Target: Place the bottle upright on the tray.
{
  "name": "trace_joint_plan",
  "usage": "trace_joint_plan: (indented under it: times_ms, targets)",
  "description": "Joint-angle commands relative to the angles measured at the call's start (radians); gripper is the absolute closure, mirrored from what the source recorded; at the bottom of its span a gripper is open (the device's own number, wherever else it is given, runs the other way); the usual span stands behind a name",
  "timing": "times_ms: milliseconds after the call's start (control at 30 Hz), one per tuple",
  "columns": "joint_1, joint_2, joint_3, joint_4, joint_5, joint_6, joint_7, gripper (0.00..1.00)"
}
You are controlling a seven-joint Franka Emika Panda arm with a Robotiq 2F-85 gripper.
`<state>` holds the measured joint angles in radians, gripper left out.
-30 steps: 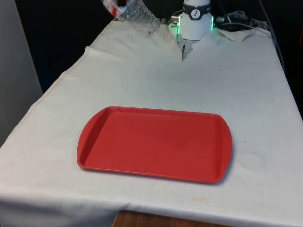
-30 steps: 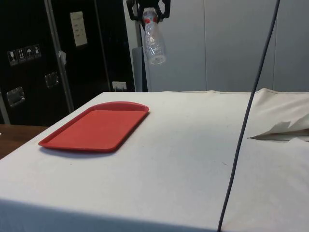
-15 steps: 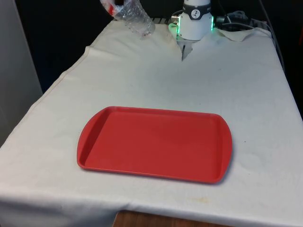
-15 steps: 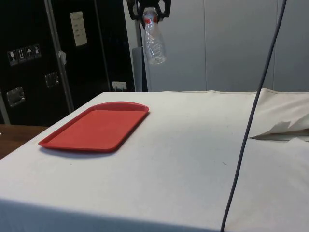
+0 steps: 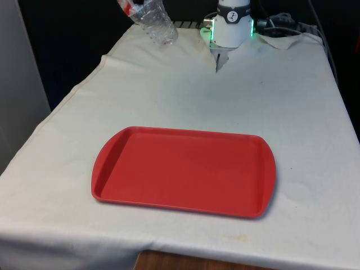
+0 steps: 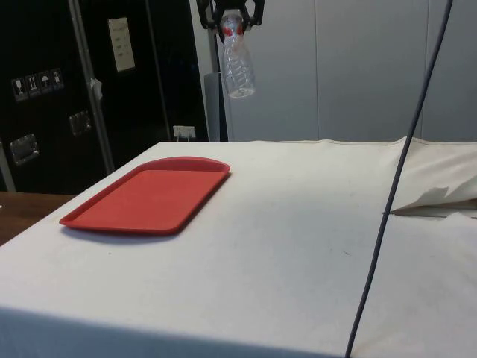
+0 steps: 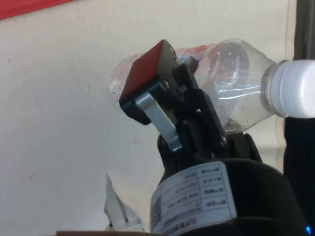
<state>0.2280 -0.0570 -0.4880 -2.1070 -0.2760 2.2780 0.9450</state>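
side view puts the black gripper [image 6: 230, 10] high above the table, its jaws clenched around the middle of one clear plastic bottle [image 6: 238, 63], which hangs from them cap up, base down and a little tilted. the red tray [image 6: 149, 197] lies flat on the white cloth [image 6: 298, 224], far below the jaws and off to one side of them, well apart from the bottle.

risks, as i judge them: the hold is around the middle, yet the light, seemingly empty body can swing or pivot between the jaws during the carry and reach the tray leaning. if it is let go while tilted, or from above the tray floor, it will likely topple and roll. if the descent ends near the raised rim, the base may catch it and tip. a thin-walled bottle may also buckle or slip if it is pressed down hard.

count, taking the front view from its left to its right: one bottle [image 5: 153, 21], one tray [image 5: 185, 171], one robot base [image 5: 232, 25]. the wrist view shows one white cap [image 7: 294, 88] and a finger [image 7: 147, 86] lying across the bottle.
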Motion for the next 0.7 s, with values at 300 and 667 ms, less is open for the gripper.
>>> trace_joint_plan:
  times_ms: [300, 667]
  targets:
    - [-0.002, -0.023, 0.01, -0.03, -0.072, 0.048, 0.054, 0.66]
    - [0.0, -0.016, 0.011, -0.024, -0.064, 0.037, 0.045, 0.66]
